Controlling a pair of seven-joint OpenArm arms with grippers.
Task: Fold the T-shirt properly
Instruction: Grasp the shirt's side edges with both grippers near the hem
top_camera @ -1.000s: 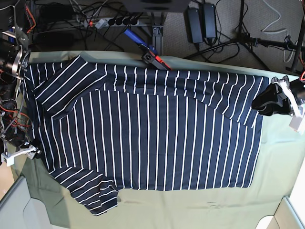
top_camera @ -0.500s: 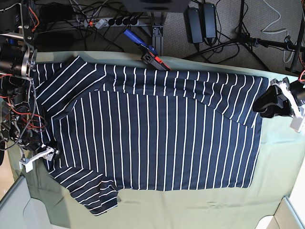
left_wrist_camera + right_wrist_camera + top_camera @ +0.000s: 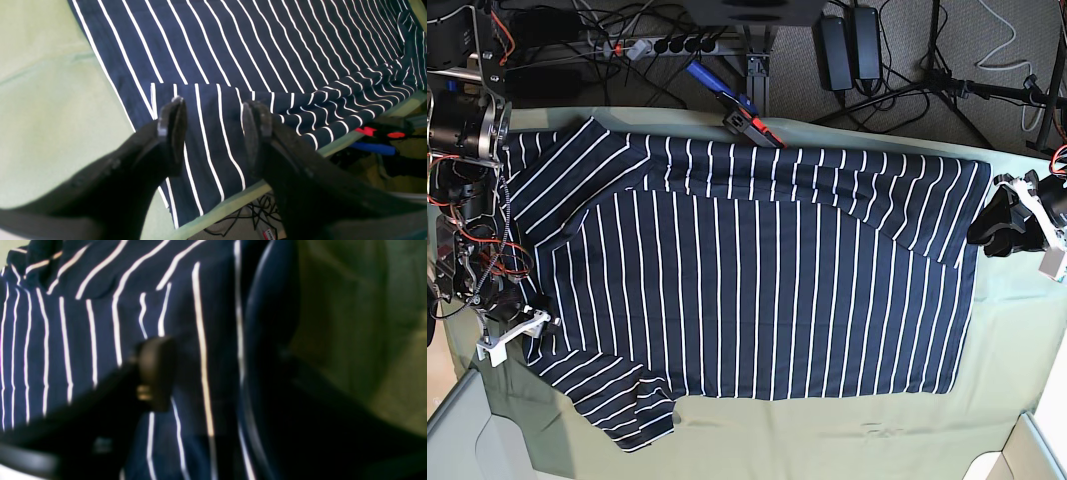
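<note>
The T-shirt (image 3: 747, 290), dark navy with thin white stripes, lies with its back side folded over on the pale green cloth (image 3: 847, 440), with one sleeve at the front left (image 3: 622, 405). My right gripper (image 3: 531, 323) is at the shirt's left edge. In the blurred right wrist view its jaws stand apart (image 3: 206, 366) with striped fabric (image 3: 100, 323) in the gap. My left gripper (image 3: 975, 236) hovers by the shirt's right back corner. In its wrist view it is open (image 3: 213, 116) above a folded-over corner of the shirt (image 3: 206, 140), holding nothing.
A red and blue clamp (image 3: 745, 115) grips the table's back edge, with a power strip (image 3: 667, 45) and cables beyond. Grey bins sit at the front left (image 3: 452, 435) and front right (image 3: 1042, 450) corners. The table edge (image 3: 240, 193) runs just under my left gripper.
My right gripper moved in from the left onto the shirt's edge and its jaws have narrowed. My left gripper drew slightly right, off the shirt's corner.
</note>
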